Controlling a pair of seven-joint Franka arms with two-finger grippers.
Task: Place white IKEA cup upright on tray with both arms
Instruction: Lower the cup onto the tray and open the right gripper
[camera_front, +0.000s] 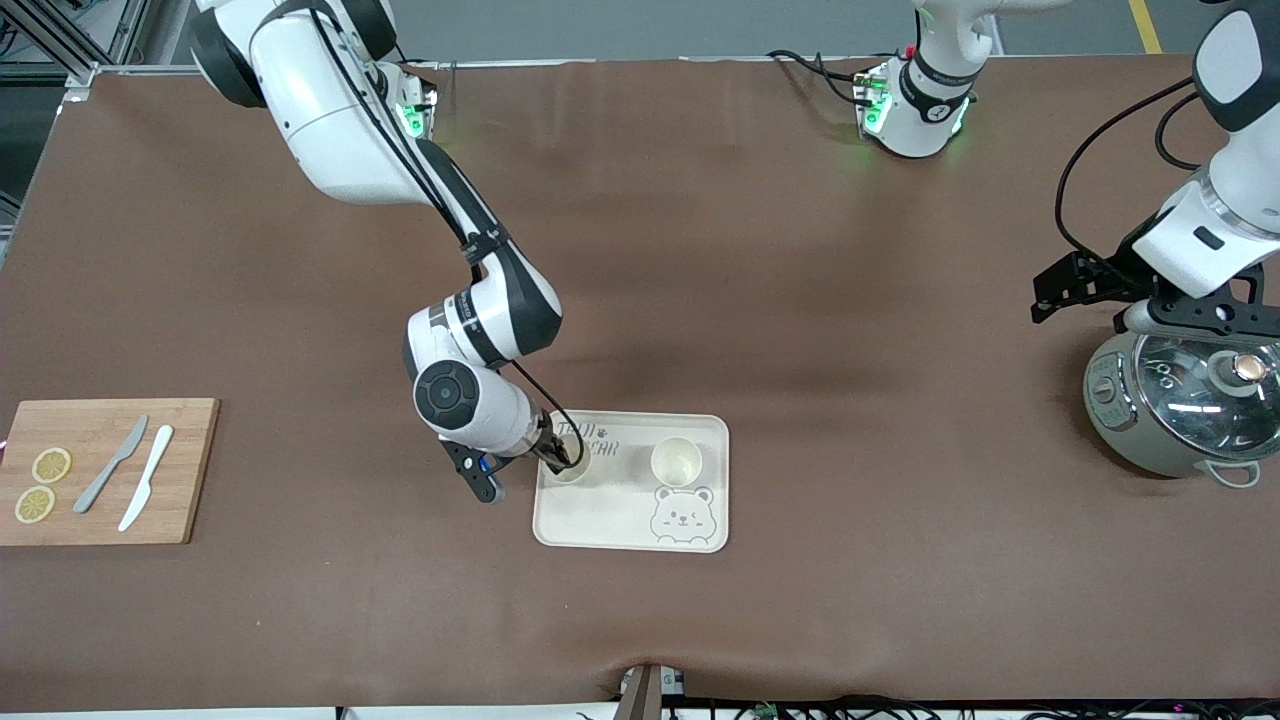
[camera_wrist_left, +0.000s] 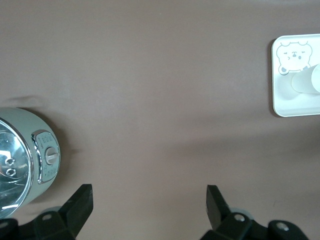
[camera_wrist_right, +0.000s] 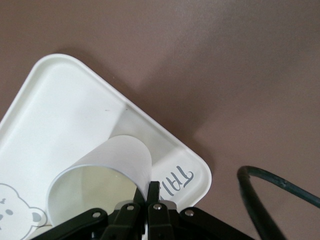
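A cream tray (camera_front: 620, 510) with a bear drawing lies nearer the front camera, at mid-table. My right gripper (camera_front: 556, 455) is over the tray's lettered corner, shut on the rim of a white cup (camera_front: 572, 470) that stands mouth-up. In the right wrist view one finger of the gripper (camera_wrist_right: 150, 187) is inside the cup (camera_wrist_right: 105, 170) and one outside, above the tray (camera_wrist_right: 65, 100). I cannot tell whether its base touches the tray. A second white cup (camera_front: 676, 462) stands upright on the tray, above the bear. My left gripper (camera_front: 1042, 298) waits open beside the cooker, fingers (camera_wrist_left: 82, 200) wide apart, nothing between them.
A rice cooker (camera_front: 1175, 405) with a glass lid stands at the left arm's end of the table. A wooden cutting board (camera_front: 100, 500) with two lemon slices and two knives lies at the right arm's end. A black cable (camera_wrist_right: 280, 187) loops beside the right gripper.
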